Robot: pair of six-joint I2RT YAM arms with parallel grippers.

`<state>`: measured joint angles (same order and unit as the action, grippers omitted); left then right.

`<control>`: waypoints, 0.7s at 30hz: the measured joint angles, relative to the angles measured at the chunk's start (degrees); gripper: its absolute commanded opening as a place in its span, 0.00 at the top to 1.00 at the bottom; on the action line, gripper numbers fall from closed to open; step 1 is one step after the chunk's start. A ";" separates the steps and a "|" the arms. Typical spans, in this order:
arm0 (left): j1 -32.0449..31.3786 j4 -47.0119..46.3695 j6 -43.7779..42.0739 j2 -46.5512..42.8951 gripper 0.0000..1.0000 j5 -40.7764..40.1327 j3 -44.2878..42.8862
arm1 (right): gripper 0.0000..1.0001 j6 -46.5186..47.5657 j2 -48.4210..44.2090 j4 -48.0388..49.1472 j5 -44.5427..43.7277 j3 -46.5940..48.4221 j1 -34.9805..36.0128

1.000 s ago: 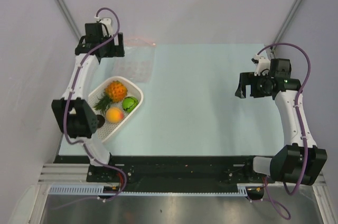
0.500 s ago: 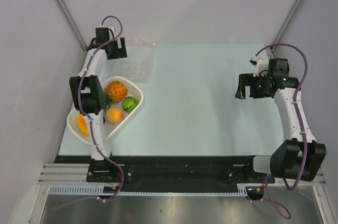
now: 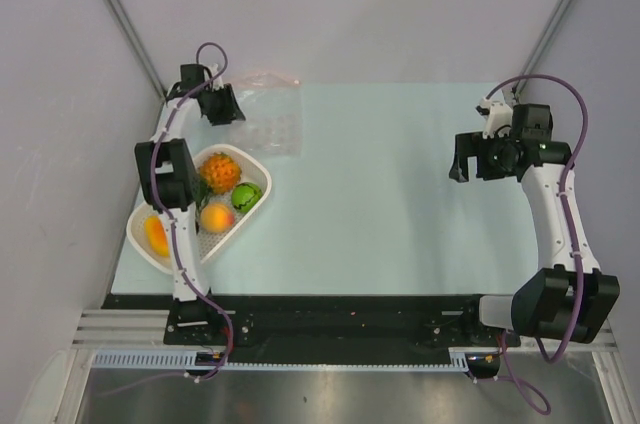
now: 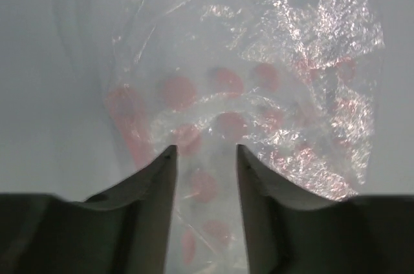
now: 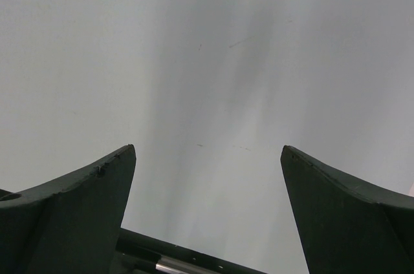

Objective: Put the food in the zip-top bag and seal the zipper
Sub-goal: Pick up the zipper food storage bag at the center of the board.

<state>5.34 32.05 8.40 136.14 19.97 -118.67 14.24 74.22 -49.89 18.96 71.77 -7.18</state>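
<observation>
Two roles: left fingers [image 4: 162,174] half-narrowed astride bag [image 4: 259,93], not pinching, likely to anchor it; right fingers [image 5: 77,203] spread wide, empty, free for food [image 3: 220,172].

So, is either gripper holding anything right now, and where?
Right gripper: nothing, open over the table. Left gripper straddles the zip-top bag at its left side, gap showing; grip cannot be told.

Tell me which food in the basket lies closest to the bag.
The orange pineapple, at the basket's far end nearest the bag; the green ball comes next.
</observation>
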 measured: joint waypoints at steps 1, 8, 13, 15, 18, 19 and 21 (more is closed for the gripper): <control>-0.11 -0.22 0.17 0.00 0.82 1.73 0.00 | 0.00 0.00 -0.07 -0.11 -0.17 0.28 0.00; -5.38 -0.37 -4.42 -2.75 1.00 8.39 1.09 | 0.00 -1.16 -0.94 -1.60 -0.13 2.99 -0.55; -15.23 -3.54 -9.35 -14.71 1.00 10.08 11.32 | 0.00 -4.74 -1.16 -2.16 2.58 6.49 -3.32; -19.78 -5.90 -12.37 -22.03 1.00 10.34 18.14 | 0.00 -6.32 -1.29 -2.05 4.46 8.04 -4.83; -26.84 -9.40 -19.21 -33.99 1.00 11.87 28.33 | 0.00 -6.71 -1.88 -1.86 7.80 10.40 -6.34; -28.65 -10.49 -21.88 -38.03 1.00 12.46 31.56 | 0.00 -6.43 -2.38 -1.57 8.83 10.86 -6.36; -30.82 -11.41 -26.84 -44.52 1.00 13.88 36.22 | 0.00 -5.55 -3.56 -1.33 10.40 11.37 -6.34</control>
<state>-25.47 20.64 -18.44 91.61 33.85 -82.46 8.69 70.65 -51.22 29.36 83.13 -13.52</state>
